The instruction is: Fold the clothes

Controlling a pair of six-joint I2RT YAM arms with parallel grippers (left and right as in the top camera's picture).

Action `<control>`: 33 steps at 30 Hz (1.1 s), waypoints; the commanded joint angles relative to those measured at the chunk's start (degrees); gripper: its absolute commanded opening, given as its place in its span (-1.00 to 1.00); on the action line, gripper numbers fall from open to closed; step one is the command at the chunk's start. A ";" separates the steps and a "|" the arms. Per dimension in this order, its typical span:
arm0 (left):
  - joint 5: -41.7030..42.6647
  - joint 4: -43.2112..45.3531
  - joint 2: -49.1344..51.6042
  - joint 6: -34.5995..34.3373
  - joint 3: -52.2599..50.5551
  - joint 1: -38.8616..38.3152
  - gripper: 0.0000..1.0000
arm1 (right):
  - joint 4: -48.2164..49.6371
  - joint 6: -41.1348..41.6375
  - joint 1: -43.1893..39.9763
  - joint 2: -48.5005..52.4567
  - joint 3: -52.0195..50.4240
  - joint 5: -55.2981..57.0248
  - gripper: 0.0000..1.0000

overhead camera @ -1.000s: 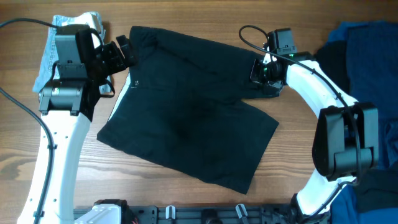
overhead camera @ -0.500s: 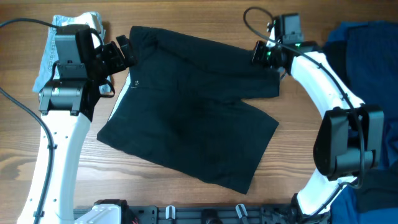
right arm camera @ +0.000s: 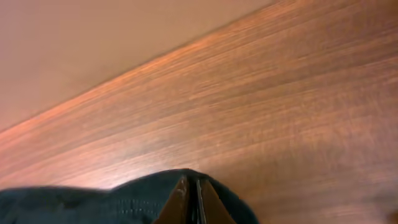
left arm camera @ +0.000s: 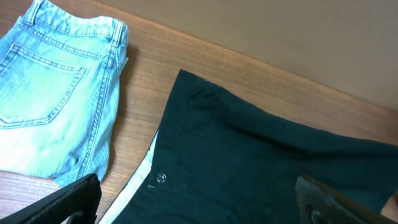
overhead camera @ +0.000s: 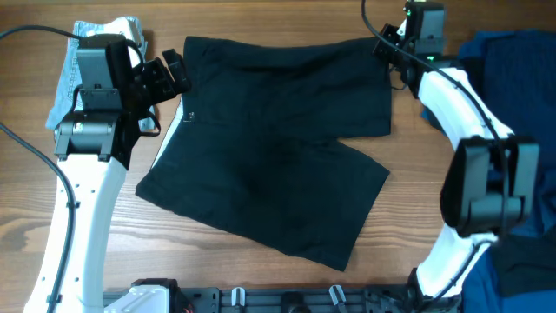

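Black shorts [overhead camera: 269, 156] lie spread on the wooden table. My left gripper [overhead camera: 171, 74] is open over their upper left corner. In the left wrist view the fingers [left arm camera: 196, 211] straddle the black fabric [left arm camera: 261, 168] near a small button, gripping nothing. My right gripper [overhead camera: 388, 43] is shut on the shorts' upper right corner at the table's far edge. In the right wrist view the closed jaws [right arm camera: 193, 199] pinch a fold of the black cloth [right arm camera: 124, 199].
Folded light blue jeans [overhead camera: 82, 52] lie at the far left, also in the left wrist view [left arm camera: 50, 112]. A pile of dark blue clothes [overhead camera: 512, 69] sits at the right edge. Bare wood shows below and left of the shorts.
My right gripper has moved up and to the right with the shorts' corner, pulling that leg out flat towards the far edge. The left arm has not moved.
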 commanded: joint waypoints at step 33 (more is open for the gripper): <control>-0.70 0.20 0.44 -0.28 0.11 0.26 1.00 | -22.93 -17.27 -1.14 -1.11 1.27 -8.15 -0.53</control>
